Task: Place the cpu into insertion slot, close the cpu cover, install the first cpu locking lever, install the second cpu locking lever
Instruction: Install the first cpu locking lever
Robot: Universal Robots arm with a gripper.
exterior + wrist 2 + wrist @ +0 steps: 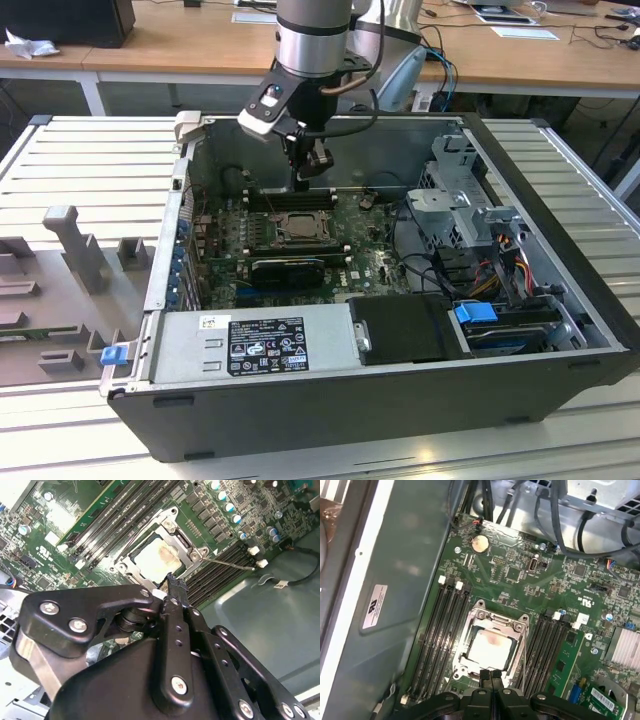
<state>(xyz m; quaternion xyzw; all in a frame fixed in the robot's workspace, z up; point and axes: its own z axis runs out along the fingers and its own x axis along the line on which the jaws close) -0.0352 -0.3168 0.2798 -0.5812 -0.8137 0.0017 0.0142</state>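
Closed gripper (312, 172) hanging over the socket (297, 228), with the chip already seated under its cover.
In both wrist views the 2 fingertips (486, 677) meet on nothing, just above 1 edge of the cover (497, 614), which lies flat around the pale chip (490, 647). In the exterior view the socket sits below the gripper and slightly nearer. 1 thin lever (227, 562) juts from the cover's corner, long axis pointing up from the green board (520, 580), apparently unlatched.
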